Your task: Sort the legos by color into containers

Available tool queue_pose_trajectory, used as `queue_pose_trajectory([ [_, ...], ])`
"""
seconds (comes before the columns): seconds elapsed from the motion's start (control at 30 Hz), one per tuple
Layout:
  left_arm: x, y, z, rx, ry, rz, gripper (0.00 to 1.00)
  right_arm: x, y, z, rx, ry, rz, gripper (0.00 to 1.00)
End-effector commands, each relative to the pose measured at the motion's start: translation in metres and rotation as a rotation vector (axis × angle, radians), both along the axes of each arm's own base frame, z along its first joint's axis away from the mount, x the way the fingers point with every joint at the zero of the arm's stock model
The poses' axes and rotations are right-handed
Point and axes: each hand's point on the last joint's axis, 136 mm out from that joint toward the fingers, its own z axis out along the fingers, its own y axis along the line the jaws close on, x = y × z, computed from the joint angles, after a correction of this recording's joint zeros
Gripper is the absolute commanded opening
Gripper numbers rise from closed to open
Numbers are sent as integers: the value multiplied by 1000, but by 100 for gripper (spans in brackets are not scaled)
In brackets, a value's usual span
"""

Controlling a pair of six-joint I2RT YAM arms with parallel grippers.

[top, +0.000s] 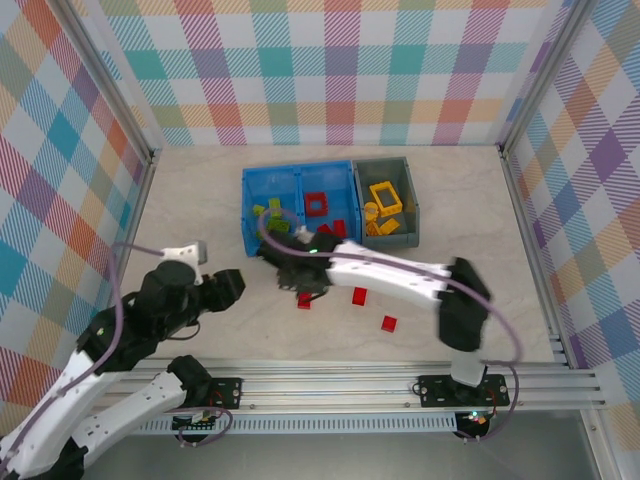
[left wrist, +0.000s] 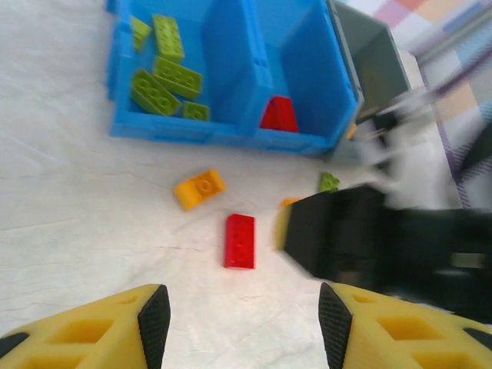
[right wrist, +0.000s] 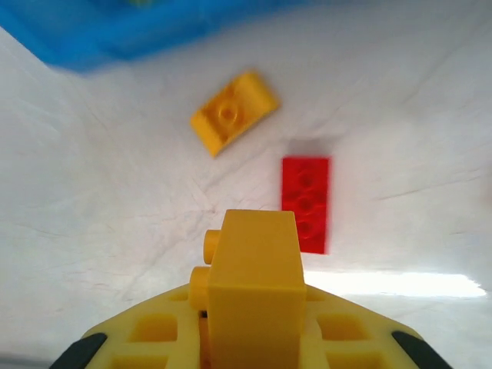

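Counting 3 bins (top: 246, 205) (two blue, one grey), 3 red bricks (top: 359, 295) lying loose, probably 5 green bricks (left wrist: 177, 75) sitting binned.

Plaid walls (top: 340, 70) enclose a pale marbled tabletop (top: 200, 200).

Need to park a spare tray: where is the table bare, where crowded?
Bare: the table left of the blue bins, and right of the grey bin. Crowded: in front of the bins, where loose red bricks and the right arm lie.
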Motion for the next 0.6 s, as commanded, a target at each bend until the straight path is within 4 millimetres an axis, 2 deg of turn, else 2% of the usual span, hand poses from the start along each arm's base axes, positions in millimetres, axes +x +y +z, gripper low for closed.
queue_pose_trajectory([
  [0.0, 14, -50, 30, -153, -36, -135, 56, 38, -77, 17, -92, -111, -50, 15],
  [0.13, 32, -99, 24, -171, 4, -195, 56, 74, -142, 16, -160, -118, -26, 16],
  [0.27, 39, -149, 13, -89, 7, -254, 56, 112, -184, -3, -232, -69, -24, 16],
  [0.43, 44, -194, -5, -40, 3, -281, 56, 150, -204, -33, -282, 4, -17, 17],
  [0.57, 46, -211, -16, -9, 10, -291, 56, 171, -217, -55, -450, 65, -25, 18],
])
